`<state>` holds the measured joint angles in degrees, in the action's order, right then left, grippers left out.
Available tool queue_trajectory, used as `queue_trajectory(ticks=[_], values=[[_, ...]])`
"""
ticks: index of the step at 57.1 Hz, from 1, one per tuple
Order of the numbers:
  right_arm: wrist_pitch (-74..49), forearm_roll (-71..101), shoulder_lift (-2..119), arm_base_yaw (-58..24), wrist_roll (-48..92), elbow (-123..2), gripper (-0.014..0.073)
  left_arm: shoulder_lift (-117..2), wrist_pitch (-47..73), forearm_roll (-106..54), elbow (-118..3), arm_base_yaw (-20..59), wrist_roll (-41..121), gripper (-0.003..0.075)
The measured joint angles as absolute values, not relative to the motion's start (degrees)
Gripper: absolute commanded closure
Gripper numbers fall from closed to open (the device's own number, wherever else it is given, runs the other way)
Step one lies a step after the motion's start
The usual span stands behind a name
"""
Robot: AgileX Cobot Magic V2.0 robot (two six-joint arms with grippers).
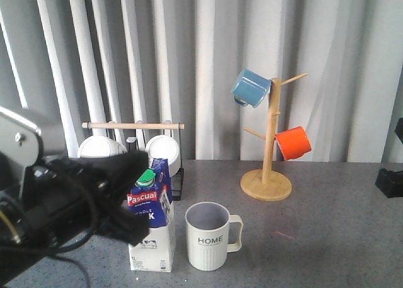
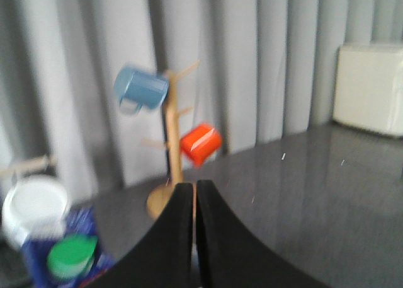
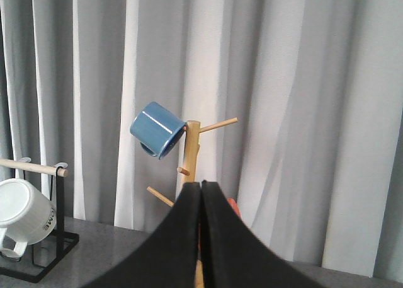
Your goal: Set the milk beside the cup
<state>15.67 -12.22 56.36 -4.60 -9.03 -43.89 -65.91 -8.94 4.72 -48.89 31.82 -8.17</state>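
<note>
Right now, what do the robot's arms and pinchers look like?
The left arm is bulky and black with a silver metal part and black cables. Both pinchers, the left gripper and right gripper, have straight, angular black fingers.

1. The tall gable-top milk carton [image 1: 153, 222] has a dark blue top, red label, white base and green cap.
2. The off-white ribbed mug [image 1: 208, 236] is grey inside.
3. The glossy hanging mugs are blue [image 1: 251, 87] and orange [image 1: 293, 142].
</note>
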Motion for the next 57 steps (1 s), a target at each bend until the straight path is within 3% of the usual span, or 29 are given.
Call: queue_trajectory(ticks=[9, 27, 39, 57], values=[[15.7, -12.2, 56.4, -4.6, -9.0, -43.9, 0.0602, -53.2, -1.9, 6.9, -37.8, 22.5, -14.7, 0.0727], [15.7, -12.2, 56.4, -4.6, -9.0, -43.9, 0.0602, -19.9, -10.3, 7.1, -12.4, 9.6, -7.6, 0.0727], [15.7, -12.2, 56.4, -4.6, -9.0, -43.8, 0.0602, -14.2, -10.1, 7.7, -2.3, 2.1, -8.1, 0.0727], [15.7, -12.2, 56.4, -4.6, -9.0, -43.6, 0.0602, -6.0, -5.2, 11.8, 1.4, 1.5, -8.1, 0.0726]])
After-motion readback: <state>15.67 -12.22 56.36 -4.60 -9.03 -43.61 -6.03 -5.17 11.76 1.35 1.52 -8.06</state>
